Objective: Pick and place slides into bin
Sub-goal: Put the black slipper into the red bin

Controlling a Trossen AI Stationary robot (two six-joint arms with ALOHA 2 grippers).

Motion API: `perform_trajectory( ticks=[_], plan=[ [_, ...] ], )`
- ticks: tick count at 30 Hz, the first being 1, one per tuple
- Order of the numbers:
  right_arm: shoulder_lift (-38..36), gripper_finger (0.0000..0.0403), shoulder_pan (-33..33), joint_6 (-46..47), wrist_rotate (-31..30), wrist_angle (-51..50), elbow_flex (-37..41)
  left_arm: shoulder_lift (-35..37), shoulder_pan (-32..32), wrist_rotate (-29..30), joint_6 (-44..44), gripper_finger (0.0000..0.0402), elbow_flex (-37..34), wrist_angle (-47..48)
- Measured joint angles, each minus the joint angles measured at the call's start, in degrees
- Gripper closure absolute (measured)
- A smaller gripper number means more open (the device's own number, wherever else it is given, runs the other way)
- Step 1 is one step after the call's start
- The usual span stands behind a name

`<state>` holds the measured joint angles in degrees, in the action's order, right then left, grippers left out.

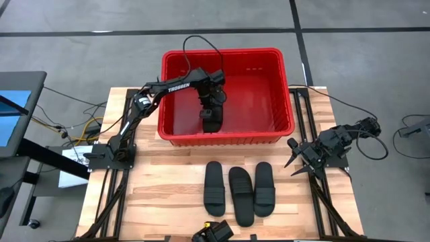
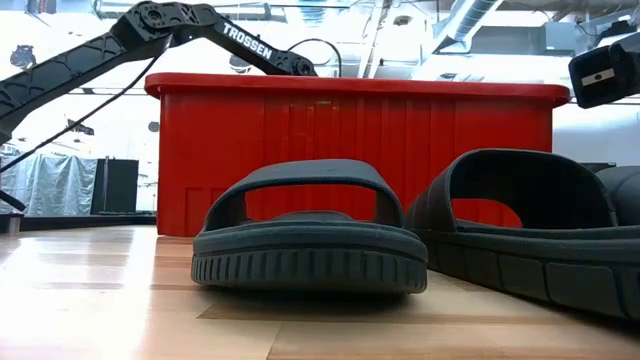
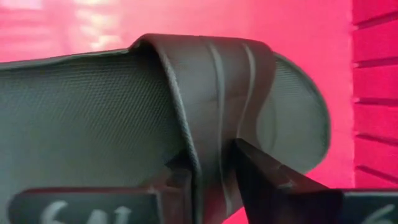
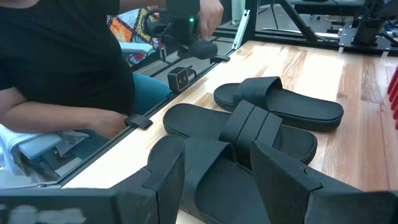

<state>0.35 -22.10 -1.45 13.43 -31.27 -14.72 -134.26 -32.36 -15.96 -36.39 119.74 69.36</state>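
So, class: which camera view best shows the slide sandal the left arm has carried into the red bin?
The left wrist view: the slide sandal fills it, its ribbed strap between the left gripper fingers. The high view shows it small and dark inside the red bin. The low view hides it behind the bin wall; the right wrist view misses it.

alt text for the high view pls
The left gripper reaches into the red bin, fingers either side of one black slide's strap. Three slides lie on the table; the right gripper waits open.

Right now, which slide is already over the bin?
The slide at the left gripper, inside the red bin. The other three slides lie on the table.
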Motion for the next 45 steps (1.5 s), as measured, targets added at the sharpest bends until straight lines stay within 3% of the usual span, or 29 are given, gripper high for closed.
perform_trajectory(
  ticks=[9, 19, 45],
  plan=[
    [0.0, 0.023, 0.0, 0.0, 0.0, 0.0, 0.0, 0.0, 0.2, 3.0, 1.2, 0.0218, 0.0, -0.6],
    [0.0, 0.023, 0.0, 0.0, 0.0, 0.0, 0.0, 0.0, 0.6, 3.9, 1.5, 0.0162, 0.0, -1.4],
    [0.0, 0.023, 0.0, 0.0, 0.0, 0.0, 0.0, 0.0, 0.7, 7.3, 1.5, 0.0154, 0.0, -1.1]
  ],
)
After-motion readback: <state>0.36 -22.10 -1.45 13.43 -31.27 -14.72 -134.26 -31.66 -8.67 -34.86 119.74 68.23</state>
